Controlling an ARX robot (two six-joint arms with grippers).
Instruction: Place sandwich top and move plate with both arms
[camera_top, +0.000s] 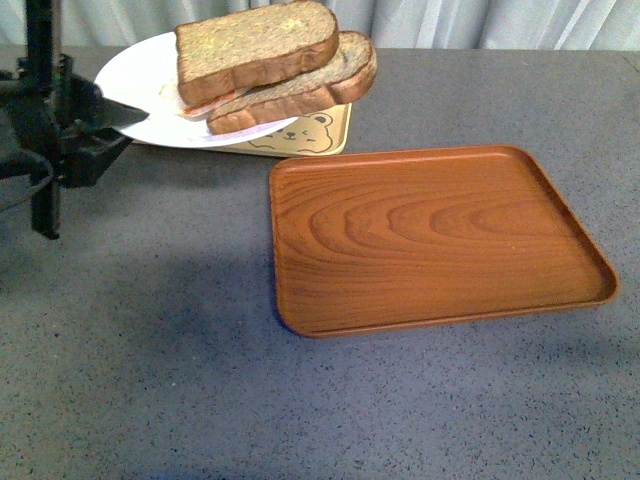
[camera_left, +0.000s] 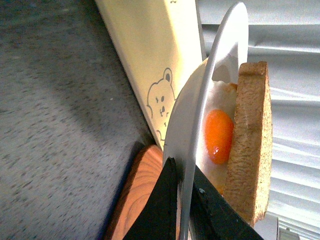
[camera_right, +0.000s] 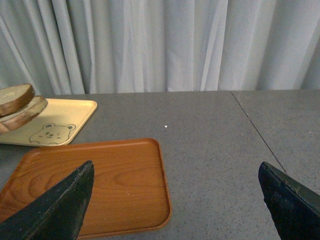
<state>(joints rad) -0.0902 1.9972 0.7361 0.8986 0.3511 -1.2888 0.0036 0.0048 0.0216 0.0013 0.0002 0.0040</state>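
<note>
The white plate (camera_top: 140, 85) is lifted above the pale yellow bear-print tray (camera_top: 325, 135) at the back left. On it the sandwich top (camera_top: 255, 48) lies over the longer slice (camera_top: 310, 90) with the fried egg. My left gripper (camera_top: 100, 110) is shut on the plate's left rim. In the left wrist view the jaws pinch the plate's edge (camera_left: 187, 150), with the egg yolk (camera_left: 218, 135) and bread (camera_left: 250, 145) beside it. My right gripper (camera_right: 175, 200) is open and empty over the table, out of the front view. The sandwich shows in the right wrist view (camera_right: 17, 107).
A brown wood-grain tray (camera_top: 430, 235) lies empty at the middle right of the grey table (camera_top: 140, 350); it also shows in the right wrist view (camera_right: 100, 185). A white curtain (camera_right: 165, 45) hangs behind the table.
</note>
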